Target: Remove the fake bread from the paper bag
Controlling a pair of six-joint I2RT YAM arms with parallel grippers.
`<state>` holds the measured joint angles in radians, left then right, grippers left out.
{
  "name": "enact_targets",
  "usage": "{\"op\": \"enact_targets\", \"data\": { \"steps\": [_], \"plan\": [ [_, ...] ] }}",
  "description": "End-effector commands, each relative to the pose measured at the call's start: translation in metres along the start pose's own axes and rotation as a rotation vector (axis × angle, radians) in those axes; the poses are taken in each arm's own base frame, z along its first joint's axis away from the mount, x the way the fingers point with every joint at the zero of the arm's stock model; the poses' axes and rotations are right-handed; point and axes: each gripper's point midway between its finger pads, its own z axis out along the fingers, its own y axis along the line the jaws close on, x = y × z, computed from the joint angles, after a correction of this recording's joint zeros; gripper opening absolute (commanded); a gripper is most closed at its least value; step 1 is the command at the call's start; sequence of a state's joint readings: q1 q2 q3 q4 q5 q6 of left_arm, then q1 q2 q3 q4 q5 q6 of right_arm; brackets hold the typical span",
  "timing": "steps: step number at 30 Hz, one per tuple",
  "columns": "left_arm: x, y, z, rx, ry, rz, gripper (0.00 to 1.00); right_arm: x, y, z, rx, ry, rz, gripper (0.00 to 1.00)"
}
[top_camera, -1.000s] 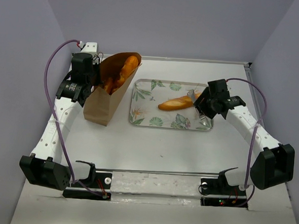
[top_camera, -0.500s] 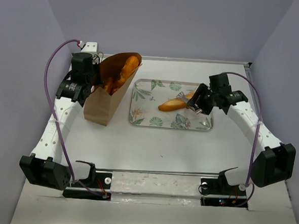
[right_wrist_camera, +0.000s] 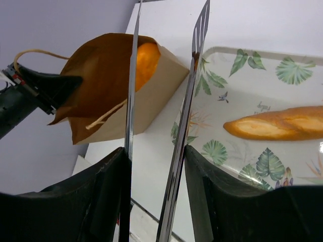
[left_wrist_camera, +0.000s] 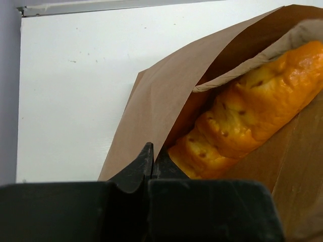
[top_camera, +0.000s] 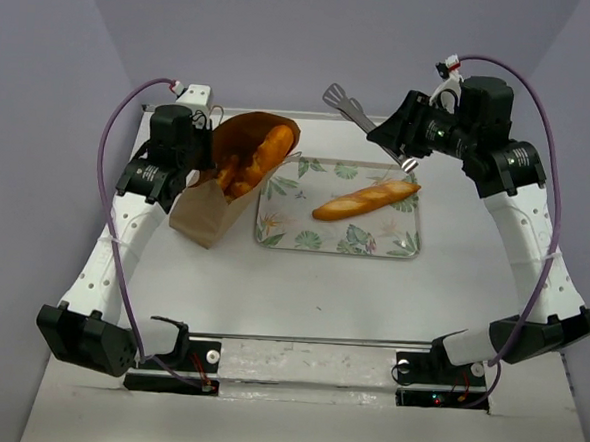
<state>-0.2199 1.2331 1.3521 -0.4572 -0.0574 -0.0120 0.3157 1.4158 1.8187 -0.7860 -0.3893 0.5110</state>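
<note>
Pinched paper bag point(top_camera: 207, 214) rim at nine o'clock with left end effector point(left_wrist_camera: 151, 160), fake bread point(top_camera: 266, 151) inside; clamped tongs point(top_camera: 348, 106) in right end effector point(top_camera: 402, 137) at one o'clock, blades apart.

The bag point(top_camera: 207, 214) is showing brown, the bread point(top_camera: 364, 199) glossy orange, the tray point(top_camera: 276, 196) white with green leaves, the tongs point(top_camera: 357, 115) silver, the counter point(top_camera: 321, 295) white.

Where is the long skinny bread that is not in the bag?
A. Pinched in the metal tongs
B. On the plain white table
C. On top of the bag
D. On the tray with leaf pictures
D: the bread lies flat on the tray with leaf pictures, and the tongs hang empty up above it.
</note>
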Motion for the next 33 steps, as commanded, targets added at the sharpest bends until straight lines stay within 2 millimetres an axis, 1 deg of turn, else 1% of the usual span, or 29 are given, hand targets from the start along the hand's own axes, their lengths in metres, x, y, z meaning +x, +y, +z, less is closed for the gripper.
{"op": "enact_targets", "data": {
  "steps": [1,3,4,5,7,9,12,13,14,15,17,18,19,20,22,26,27,29,30,32,33],
  "plan": [
    [-0.021,-0.014,-0.003,0.029,-0.083,0.015,0.0,-0.004,0.026,-0.007,-0.122,0.021,-0.097,0.54],
    [-0.02,-0.022,0.0,0.024,-0.079,0.03,0.0,-0.004,0.033,-0.006,-0.143,0.04,-0.131,0.54],
    [-0.021,-0.02,0.0,-0.003,-0.082,0.066,0.0,-0.007,0.044,-0.008,-0.174,0.042,-0.15,0.53],
    [-0.022,-0.025,0.0,0.009,-0.087,0.071,0.0,-0.009,0.046,-0.011,-0.176,0.038,-0.156,0.53],
    [-0.028,-0.026,-0.002,-0.028,-0.106,0.091,0.0,0.005,0.052,-0.004,-0.19,0.084,-0.157,0.53],
    [-0.032,-0.026,-0.002,-0.048,-0.114,0.097,0.0,0.017,0.053,0.001,-0.192,0.117,-0.162,0.53],
    [-0.032,-0.034,-0.003,-0.034,-0.113,0.103,0.0,0.037,0.051,0.007,-0.161,0.166,-0.154,0.52],
    [-0.031,-0.037,-0.003,-0.025,-0.111,0.104,0.0,0.038,0.05,0.004,-0.156,0.163,-0.151,0.52],
    [-0.029,-0.042,-0.003,-0.012,-0.107,0.105,0.0,0.048,0.049,0.005,-0.155,0.185,-0.146,0.52],
    [-0.027,-0.045,-0.002,-0.007,-0.101,0.105,0.0,0.047,0.051,-0.003,-0.157,0.171,-0.144,0.52],
    [-0.025,-0.048,0.001,-0.001,-0.094,0.098,0.0,0.05,0.046,-0.006,-0.13,0.168,-0.137,0.52],
    [-0.023,-0.049,0.003,-0.002,-0.087,0.097,0.0,0.057,0.044,-0.008,-0.119,0.188,-0.133,0.52],
    [-0.024,-0.051,0.004,0.001,-0.088,0.096,0.0,0.058,0.045,-0.013,-0.117,0.181,-0.133,0.53],
    [-0.024,-0.052,0.005,0.003,-0.087,0.097,0.0,0.06,0.043,-0.013,-0.112,0.185,-0.127,0.52],
    [-0.026,-0.058,0.005,0.022,-0.09,0.097,0.0,0.067,0.038,-0.008,-0.105,0.198,-0.103,0.52],
    [-0.025,-0.07,0.004,0.058,-0.088,0.106,0.0,0.066,0.041,0.001,-0.119,0.184,-0.088,0.52],
    [-0.023,-0.072,0.004,0.062,-0.085,0.109,0.0,0.065,0.04,0.007,-0.12,0.185,-0.084,0.52],
    [-0.019,-0.074,0.005,0.064,-0.077,0.116,0.0,0.068,0.049,0.01,-0.143,0.203,-0.085,0.52],
    [-0.018,-0.074,0.006,0.063,-0.075,0.115,0.0,0.069,0.047,0.015,-0.133,0.215,-0.084,0.51],
    [-0.014,-0.075,0.007,0.066,-0.067,0.118,0.0,0.071,0.052,0.017,-0.135,0.223,-0.098,0.51],
    [-0.014,-0.076,0.007,0.068,-0.068,0.12,0.0,0.075,0.048,0.02,-0.115,0.239,-0.088,0.52]
  ]
}}
